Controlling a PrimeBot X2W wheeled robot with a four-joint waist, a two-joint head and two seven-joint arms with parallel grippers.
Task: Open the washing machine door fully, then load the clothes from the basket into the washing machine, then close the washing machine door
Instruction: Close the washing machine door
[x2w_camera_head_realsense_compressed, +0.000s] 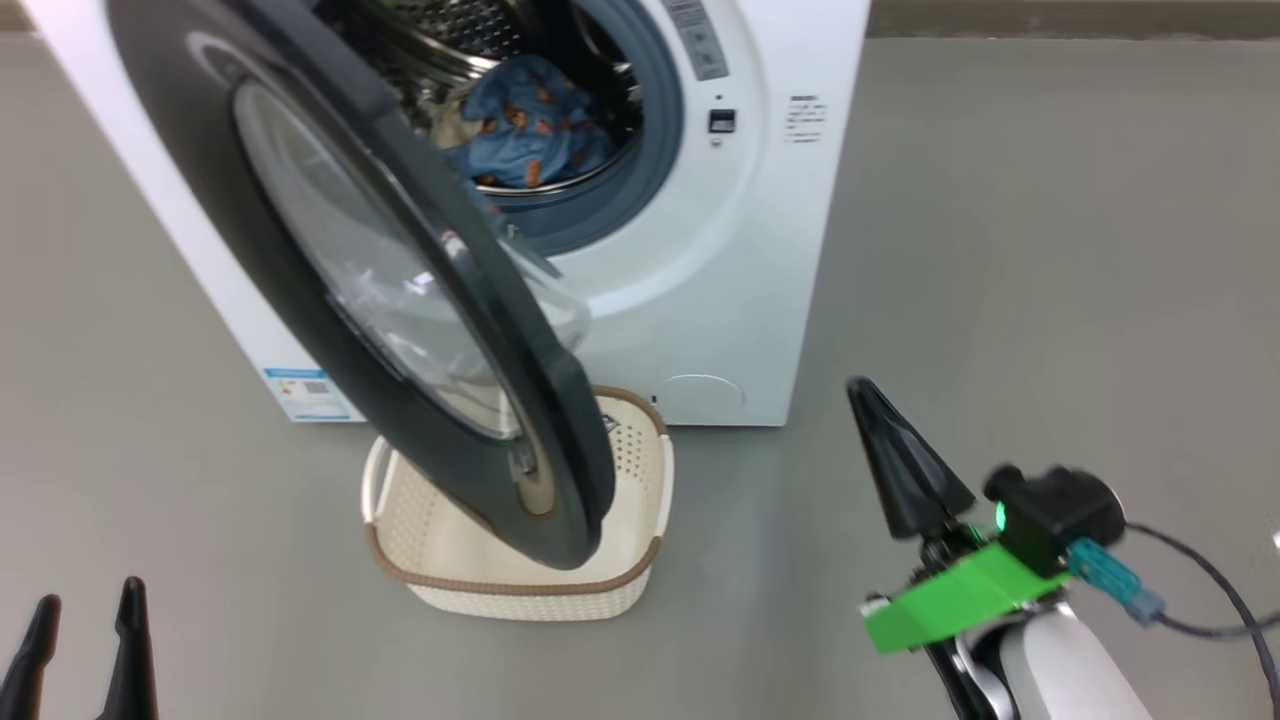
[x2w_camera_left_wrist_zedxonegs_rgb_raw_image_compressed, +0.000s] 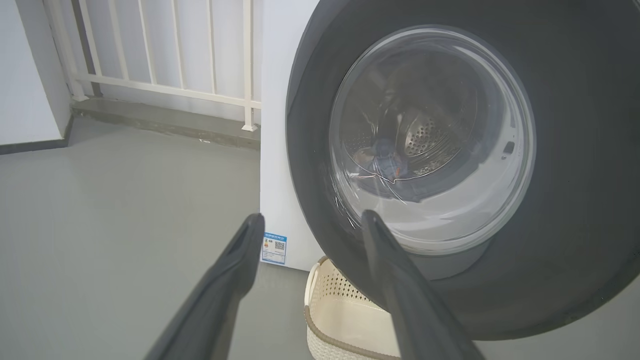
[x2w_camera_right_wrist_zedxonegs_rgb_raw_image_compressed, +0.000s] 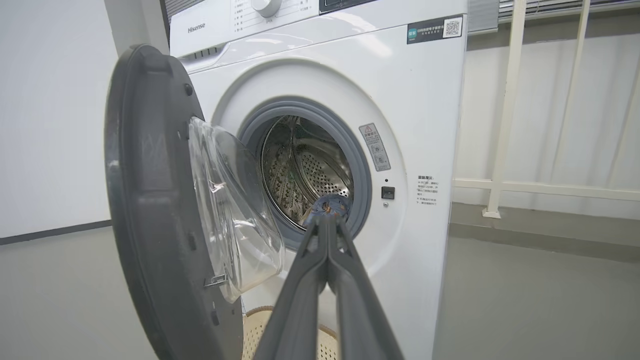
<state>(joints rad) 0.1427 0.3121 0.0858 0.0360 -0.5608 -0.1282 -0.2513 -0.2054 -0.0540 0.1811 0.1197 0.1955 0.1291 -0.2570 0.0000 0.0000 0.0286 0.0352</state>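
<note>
- The clothes (x2w_camera_head_realsense_compressed: 525, 120) lie inside the washing machine (x2w_camera_head_realsense_compressed: 720, 300), upper centre of the head view.
- The washing machine door (x2w_camera_head_realsense_compressed: 370, 290) stands half open at centre left, its lower edge over the basket (x2w_camera_head_realsense_compressed: 520, 585).
- The right gripper (x2w_camera_head_realsense_compressed: 865, 390), lower right, fingers pressed together on nothing, is well apart from the door.
- The left gripper (x2w_camera_head_realsense_compressed: 88, 598), lower left, fingers spread, holds nothing.

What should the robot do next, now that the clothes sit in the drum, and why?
Probably bring the left tool against the black rim of the washing machine door and push it shut. The clothes lie in the drum, the visible part of the basket looks empty, the door stands partly open, and that open tool faces its outer side.
</note>
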